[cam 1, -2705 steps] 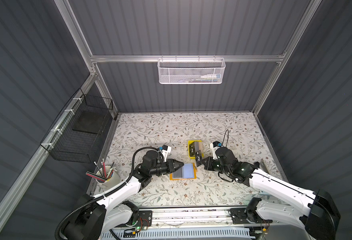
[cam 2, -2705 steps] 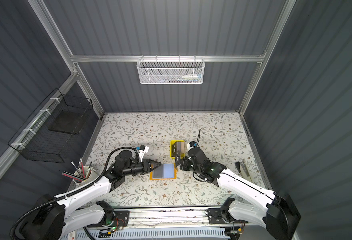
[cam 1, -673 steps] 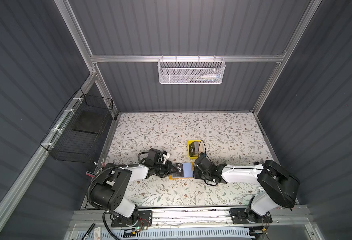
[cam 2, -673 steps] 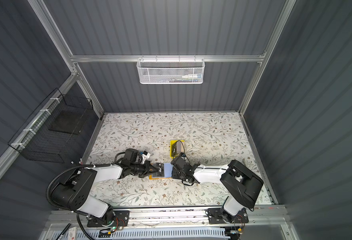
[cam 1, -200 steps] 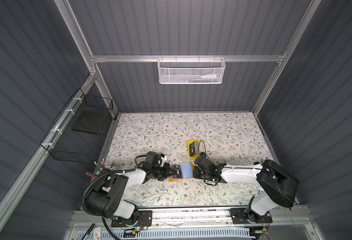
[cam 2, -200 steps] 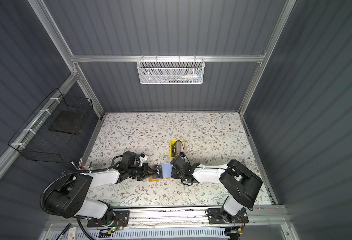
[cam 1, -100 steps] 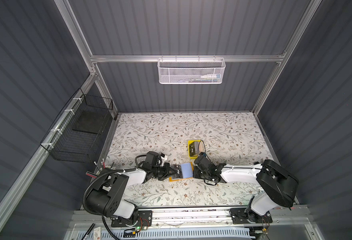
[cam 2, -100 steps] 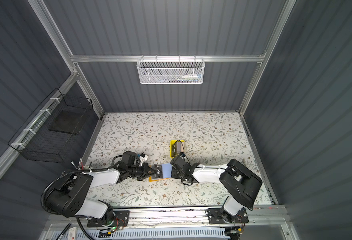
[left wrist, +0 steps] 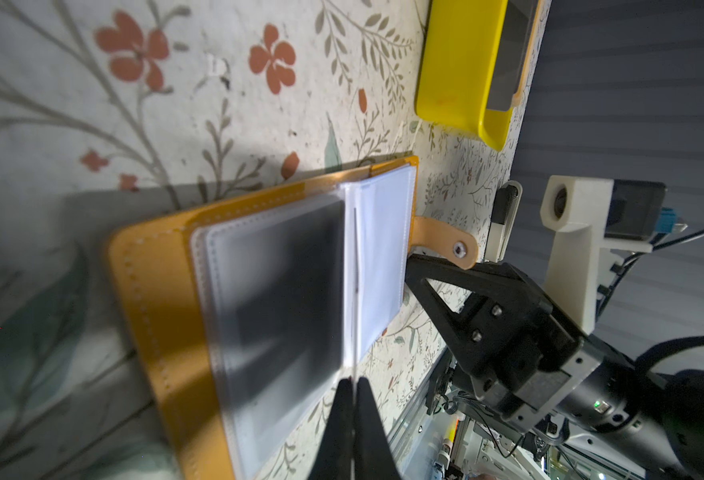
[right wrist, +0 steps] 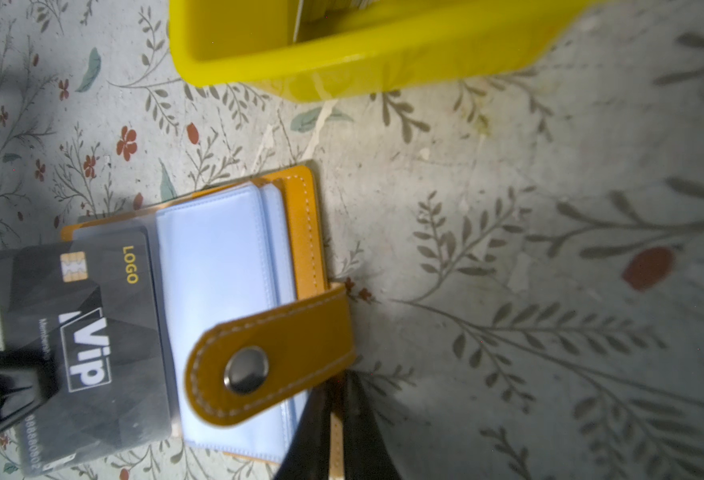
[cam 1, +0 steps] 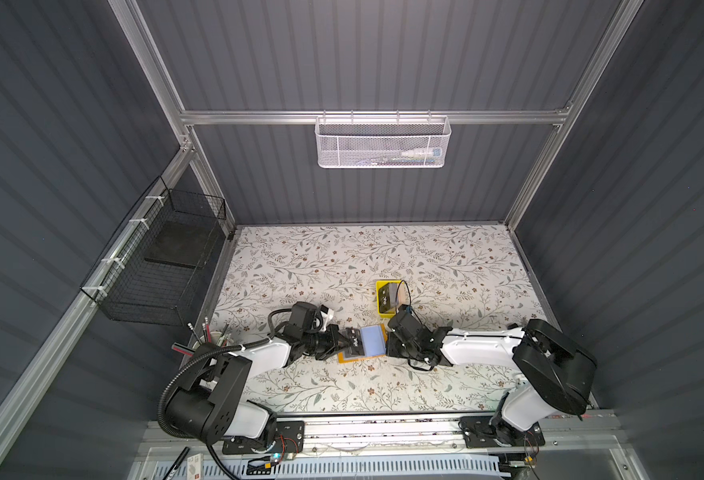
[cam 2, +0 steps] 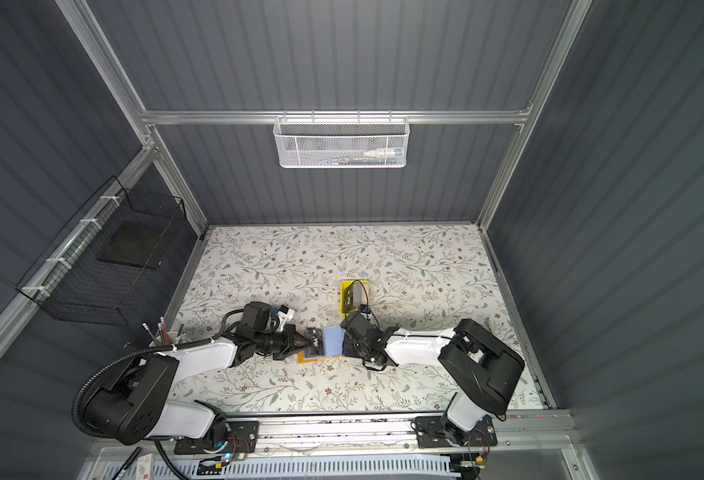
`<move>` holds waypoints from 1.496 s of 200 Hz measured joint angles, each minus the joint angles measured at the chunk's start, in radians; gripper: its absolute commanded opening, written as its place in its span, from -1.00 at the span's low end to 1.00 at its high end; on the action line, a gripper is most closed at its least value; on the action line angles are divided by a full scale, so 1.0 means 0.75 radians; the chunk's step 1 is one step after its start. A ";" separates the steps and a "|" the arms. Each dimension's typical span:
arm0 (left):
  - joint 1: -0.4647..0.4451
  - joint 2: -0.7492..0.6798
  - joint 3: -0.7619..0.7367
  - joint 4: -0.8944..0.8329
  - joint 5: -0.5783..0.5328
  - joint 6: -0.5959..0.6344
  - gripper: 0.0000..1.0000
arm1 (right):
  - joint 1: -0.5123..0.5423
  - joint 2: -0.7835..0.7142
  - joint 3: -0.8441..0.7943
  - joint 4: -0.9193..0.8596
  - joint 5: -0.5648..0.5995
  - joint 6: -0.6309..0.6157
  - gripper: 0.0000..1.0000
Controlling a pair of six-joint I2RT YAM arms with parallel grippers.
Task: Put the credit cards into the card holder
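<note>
Grey slatted walls box in a floral table (cam 1: 342, 257). The card holder (cam 1: 373, 341) lies open front-centre, toward 6 o'clock. A yellow tray (cam 1: 379, 286) w/ more cards (cam 1: 388, 299) sits just off its 1 o'clock corner.

Step in hand, as I read it: sliding the black VIP card (right wrist: 88, 332) into a clear sleeve on the holder's 9 o'clock page. None of the card is under the sleeve film yet; it's held above that page.

Left fingers (left wrist: 335, 432) reach from 9 o'clock and are closed tight on the card's outer edge; the card shows edge-on between them in the left wrist view. Right fingers (right wrist: 362, 432) reach from 3 o'clock w/ a narrow gap, and a strip of the holder's orange cover is pinched between them. That's right by the snap strap (right wrist: 267, 365), which flops over the blue page.

Next move prob. needs a straight push toward 3 o'clock, card flat & square to the sleeve mouth. R side has to pin the cover so the holder can't skid. Then let go & fetch the next card from the tray.
</note>
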 measured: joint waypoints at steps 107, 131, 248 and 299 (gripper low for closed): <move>0.000 0.066 -0.002 0.101 0.025 -0.021 -1.00 | 0.002 0.007 0.006 0.001 0.002 0.000 -0.76; 0.000 0.070 -0.004 0.117 0.026 -0.022 -1.00 | 0.002 0.007 0.006 0.001 0.002 0.000 -0.76; 0.000 0.098 -0.041 0.197 0.051 -0.062 -1.00 | 0.002 0.018 0.021 -0.006 0.002 -0.001 -0.76; 0.001 0.098 -0.066 0.231 0.051 -0.082 -1.00 | 0.002 0.031 0.036 -0.011 0.002 -0.004 -0.76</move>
